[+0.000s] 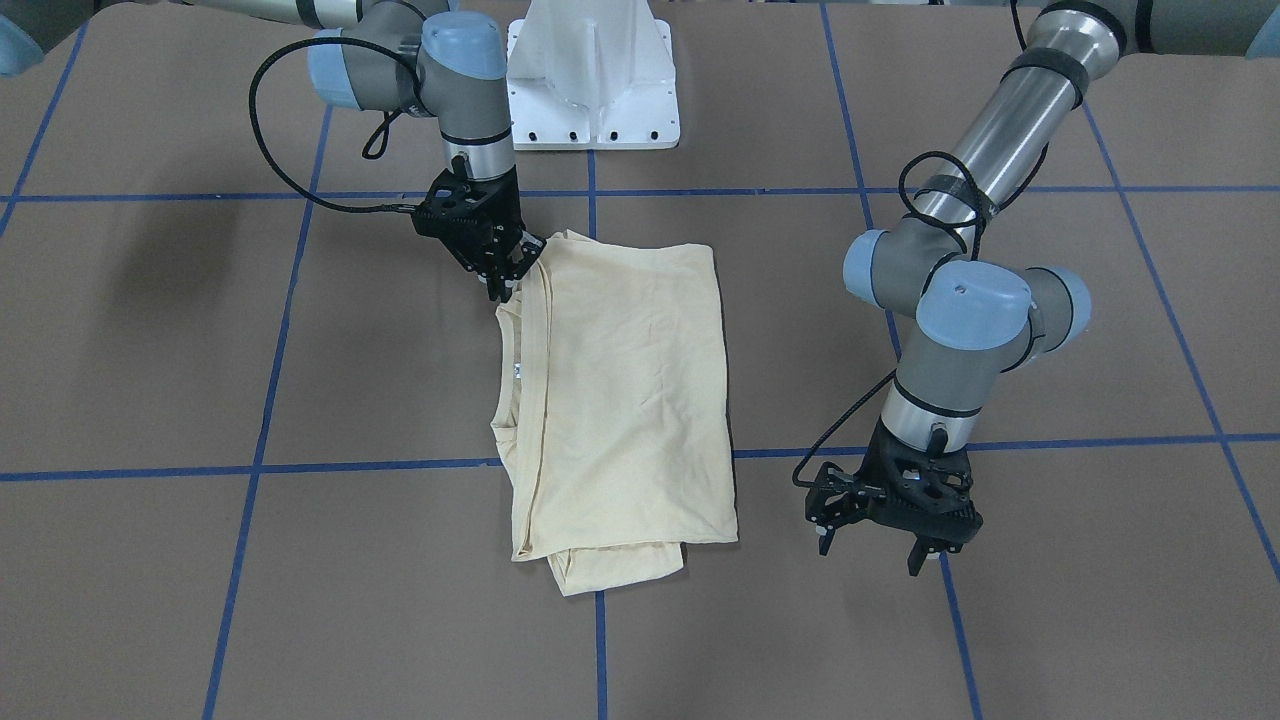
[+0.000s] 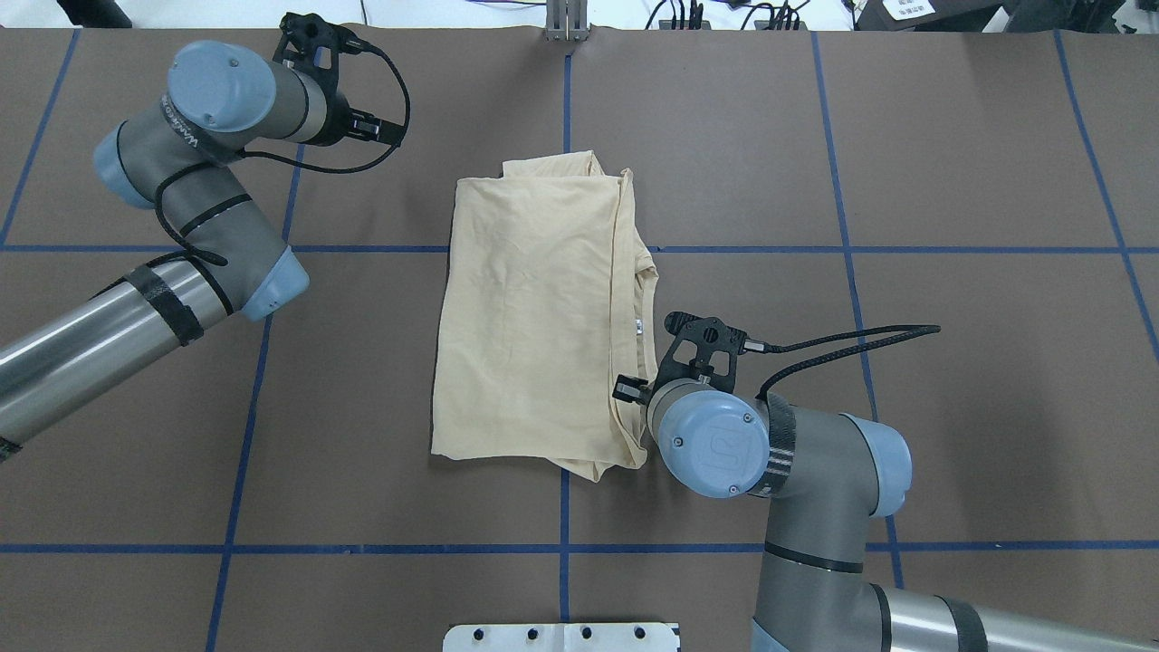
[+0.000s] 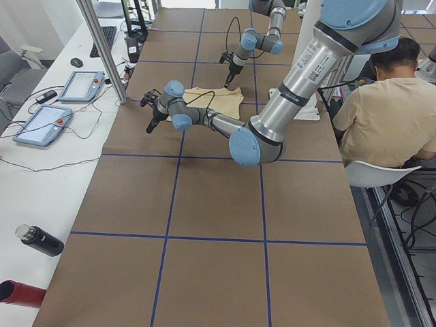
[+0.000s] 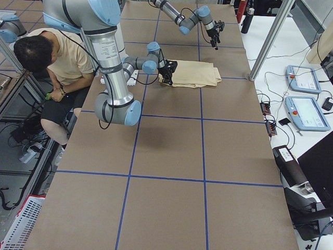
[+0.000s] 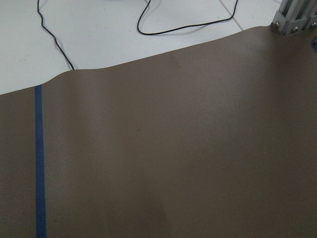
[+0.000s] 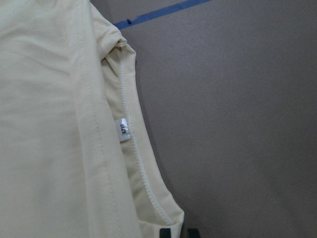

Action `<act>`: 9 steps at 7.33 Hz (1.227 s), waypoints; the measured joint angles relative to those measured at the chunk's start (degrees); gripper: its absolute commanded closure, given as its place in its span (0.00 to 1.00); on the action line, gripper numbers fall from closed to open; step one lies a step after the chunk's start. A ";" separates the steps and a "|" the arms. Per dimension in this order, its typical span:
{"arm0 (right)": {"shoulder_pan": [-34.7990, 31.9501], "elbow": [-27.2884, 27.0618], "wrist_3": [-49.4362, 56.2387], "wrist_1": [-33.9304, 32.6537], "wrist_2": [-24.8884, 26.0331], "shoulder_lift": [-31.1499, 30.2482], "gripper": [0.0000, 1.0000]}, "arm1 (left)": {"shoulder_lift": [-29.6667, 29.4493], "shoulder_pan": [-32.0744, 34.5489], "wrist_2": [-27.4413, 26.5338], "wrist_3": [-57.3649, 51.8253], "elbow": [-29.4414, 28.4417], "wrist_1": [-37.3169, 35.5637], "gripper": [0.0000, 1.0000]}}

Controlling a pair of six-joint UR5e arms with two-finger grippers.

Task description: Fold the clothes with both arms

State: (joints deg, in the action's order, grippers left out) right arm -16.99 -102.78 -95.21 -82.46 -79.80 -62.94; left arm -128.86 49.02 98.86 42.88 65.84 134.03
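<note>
The cream-yellow shirt [image 1: 630, 390] lies folded into a long rectangle at the table's middle, plain side up, print hidden. It also shows in the overhead view [image 2: 534, 308]. Its white neck tag [image 6: 124, 130] shows at the collar edge. My right gripper [image 1: 503, 285] is down at the shirt's collar-side corner nearest the robot, its fingers closed together on the fabric edge. In the overhead view its own wrist hides it. My left gripper [image 1: 870, 552] hangs open and empty over bare table, apart from the shirt's far end. Its wrist view shows mostly brown table.
The white pedestal base [image 1: 590, 80] stands at the robot's side of the table. Blue tape lines cross the brown surface. A seated person [image 3: 388, 116] is beside the table. Control tablets [image 3: 75, 85], a metal post [image 3: 102, 48] and bottles [image 3: 37, 240] lie along the far edge.
</note>
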 measured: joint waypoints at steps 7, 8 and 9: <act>0.88 3.51 11.25 -9.44 -5.29 7.69 0.47 | 1.00 -0.14 -0.03 0.03 0.97 0.00 0.00; 0.95 4.35 14.10 -9.51 -6.11 7.89 0.67 | 1.03 -0.15 -0.04 0.07 1.01 0.00 0.00; 0.97 4.67 15.71 -9.59 -7.14 7.99 0.89 | 1.06 -0.15 -0.03 0.09 1.04 0.00 0.00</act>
State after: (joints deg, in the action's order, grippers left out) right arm -16.03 -98.10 -79.49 -92.05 -86.94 -54.95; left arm -127.80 48.87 98.84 42.97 66.87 134.03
